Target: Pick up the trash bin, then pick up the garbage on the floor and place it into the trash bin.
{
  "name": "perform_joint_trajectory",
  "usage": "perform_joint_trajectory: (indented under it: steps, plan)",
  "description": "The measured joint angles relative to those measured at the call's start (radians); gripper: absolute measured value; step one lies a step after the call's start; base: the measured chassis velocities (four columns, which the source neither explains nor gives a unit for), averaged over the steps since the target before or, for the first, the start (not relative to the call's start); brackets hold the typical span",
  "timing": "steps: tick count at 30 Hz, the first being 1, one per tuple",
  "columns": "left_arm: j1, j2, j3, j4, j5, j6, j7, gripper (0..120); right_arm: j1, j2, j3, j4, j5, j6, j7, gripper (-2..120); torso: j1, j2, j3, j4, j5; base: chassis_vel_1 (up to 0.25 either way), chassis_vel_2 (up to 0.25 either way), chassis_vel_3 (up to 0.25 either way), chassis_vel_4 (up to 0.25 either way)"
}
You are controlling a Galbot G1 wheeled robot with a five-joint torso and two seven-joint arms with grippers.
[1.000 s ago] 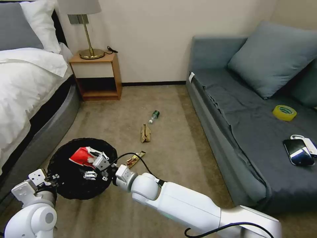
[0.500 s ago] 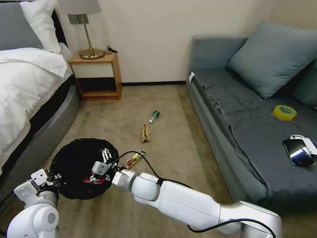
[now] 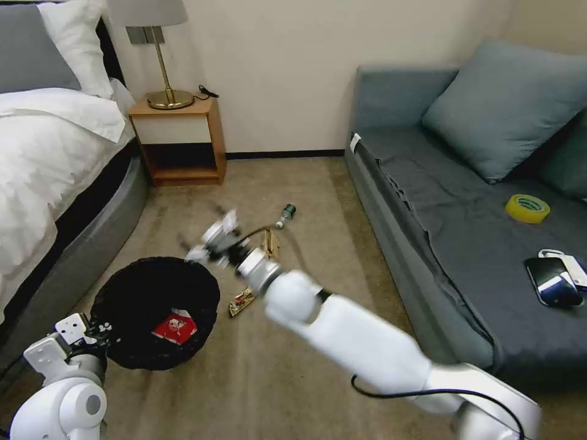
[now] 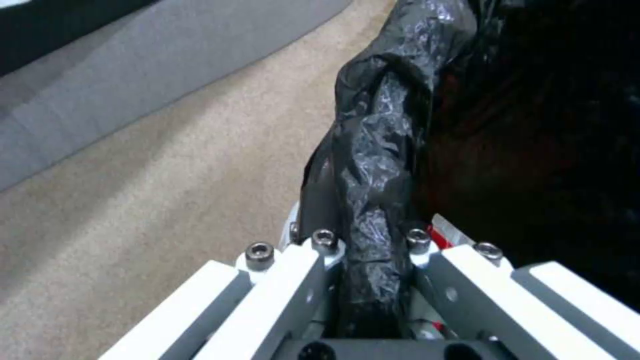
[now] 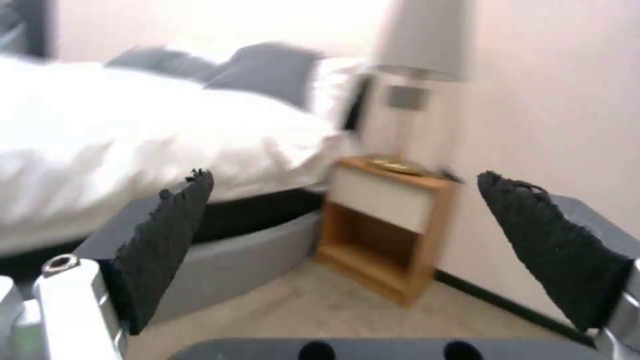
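A: Where does everything stand?

B: The left claw is clenched on the bagged rim of the trash bin, which is near the bed. The red snack packet lies inside it. The right claw hangs spread and empty above the carpet, just past the bin's far rim.

A: And the rest of the garbage?

B: The candy wrapper lies just beside the bin; the paper bag and bottle lie farther off on the floor.

A: Risks?

B: I'd judge the wrapper flat and slippery, so the pads could skid over it. The left grip is mostly on thin plastic, so the bin might tilt or slip.

A: Anything in the way?

B: The sofa and nightstand flank the floor strip; the yellow tape roll isn't litter.
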Motion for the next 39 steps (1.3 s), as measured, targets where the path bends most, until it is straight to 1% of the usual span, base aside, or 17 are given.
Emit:
perform_joint_trajectory:
  steps: [1, 2, 3, 4, 5, 7, 9, 10, 12, 13, 14, 15, 17, 19, 25, 32, 39]
  plan:
    - [-0.001, 0.001, -0.002, 0.002, 0.003, -0.002, 0.002, 2, -0.023, -0.015, 0.043, 0.027, 0.013, -0.004, 0.003, 100, 0.000, 0.000, 0.000, -0.0003, 0.0000, 0.000, 0.000, 0.000, 0.000]
    - [-0.004, 0.001, -0.005, 0.005, 0.007, -0.006, 0.007, 2, -0.089, -0.053, 0.144, 0.088, 0.027, -0.011, 0.015, 100, 0.000, 0.000, 0.000, -0.0008, 0.0003, 0.000, 0.000, 0.000, 0.000]
    - [-0.006, 0.001, -0.006, 0.008, 0.008, -0.009, 0.010, 2, -0.157, -0.080, 0.229, 0.134, 0.028, -0.023, 0.037, 100, 0.000, 0.000, 0.000, -0.0007, 0.0003, 0.000, 0.000, 0.000, 0.000]
    - [-0.007, 0.000, -0.006, 0.009, 0.010, -0.011, 0.011, 2, -0.211, -0.092, 0.285, 0.166, 0.026, -0.027, 0.051, 100, 0.000, 0.000, 0.000, -0.0008, 0.0001, 0.000, 0.000, 0.000, 0.000]
    - [-0.007, 0.000, -0.006, 0.009, 0.010, -0.011, 0.011, 2, -0.211, -0.092, 0.285, 0.166, 0.026, -0.027, 0.051, 100, 0.000, 0.000, 0.000, -0.0008, 0.0001, 0.000, 0.000, 0.000, 0.000]
    - [-0.008, 0.000, -0.006, 0.012, 0.019, -0.017, 0.018, 2, -0.346, -0.100, 0.404, 0.245, -0.031, -0.028, 0.067, 100, 0.000, 0.000, 0.000, -0.0010, 0.0003, 0.000, 0.000, 0.000, 0.000]
    - [-0.008, 0.001, -0.008, 0.013, 0.025, -0.023, 0.024, 2, -0.431, -0.085, 0.473, 0.307, -0.066, -0.025, 0.074, 100, 0.000, 0.000, 0.000, -0.0002, 0.0000, 0.000, 0.000, 0.000, 0.000]
    - [-0.008, 0.001, -0.008, 0.013, 0.025, -0.023, 0.024, 2, -0.431, -0.085, 0.473, 0.307, -0.066, -0.025, 0.074, 100, 0.000, 0.000, 0.000, -0.0002, 0.0000, 0.000, 0.000, 0.000, 0.000]
    - [-0.008, 0.005, -0.013, 0.014, 0.027, -0.027, 0.028, 2, -0.516, -0.060, 0.523, 0.364, -0.094, -0.042, 0.086, 100, 0.000, 0.000, 0.000, -0.0004, -0.0001, 0.000, 0.000, 0.000, 0.000]
    - [-0.009, 0.009, -0.018, 0.015, 0.029, -0.028, 0.030, 2, -0.592, -0.038, 0.550, 0.412, -0.119, -0.055, 0.098, 100, 0.000, 0.000, 0.000, -0.0003, 0.0004, 0.000, 0.000, 0.000, 0.000]
    - [-0.009, 0.013, -0.020, 0.016, 0.028, -0.029, 0.032, 2, -0.664, -0.017, 0.568, 0.451, -0.147, -0.060, 0.105, 100, 0.000, 0.000, 0.000, -0.0004, -0.0003, 0.000, 0.000, 0.000, 0.000]
    - [-0.009, 0.013, -0.020, 0.016, 0.028, -0.029, 0.032, 2, -0.664, -0.017, 0.568, 0.451, -0.147, -0.060, 0.105, 100, 0.000, 0.000, 0.000, -0.0004, -0.0003, 0.000, 0.000, 0.000, 0.000]
    - [-0.009, 0.024, -0.023, 0.015, 0.012, -0.023, 0.033, 2, -0.791, 0.035, 0.583, 0.500, -0.212, -0.055, 0.108, 100, 0.000, 0.000, 0.000, -0.0005, -0.0002, 0.000, 0.000, 0.000, 0.000]
    - [-0.008, 0.030, -0.023, 0.009, -0.005, -0.014, 0.033, 2, -0.854, 0.066, 0.583, 0.513, -0.251, -0.033, 0.105, 100, 0.000, 0.000, 0.000, -0.0004, -0.0004, 0.000, 0.000, 0.000, 0.000]
    - [-0.009, 0.032, -0.023, 0.001, -0.013, -0.010, 0.032, 2, -0.928, 0.112, 0.564, 0.497, -0.312, 0.032, 0.071, 100, 0.000, 0.000, 0.000, -0.0003, -0.0004, 0.000, 0.000, 0.000, 0.000]
    - [-0.009, 0.031, -0.026, -0.008, -0.014, -0.007, 0.030, 2, -0.926, 0.116, 0.553, 0.489, -0.320, 0.045, 0.059, 100, 0.000, 0.000, 0.000, -0.0001, -0.0003, -0.050, 0.042, 0.055, -0.039]
    - [-0.008, 0.022, -0.029, -0.009, -0.014, -0.007, 0.029, 2, -0.919, 0.110, 0.549, 0.475, -0.317, 0.055, 0.054, 100, 0.000, 0.000, 0.000, -0.0002, -0.0003, -0.178, 0.182, 0.186, -0.178]
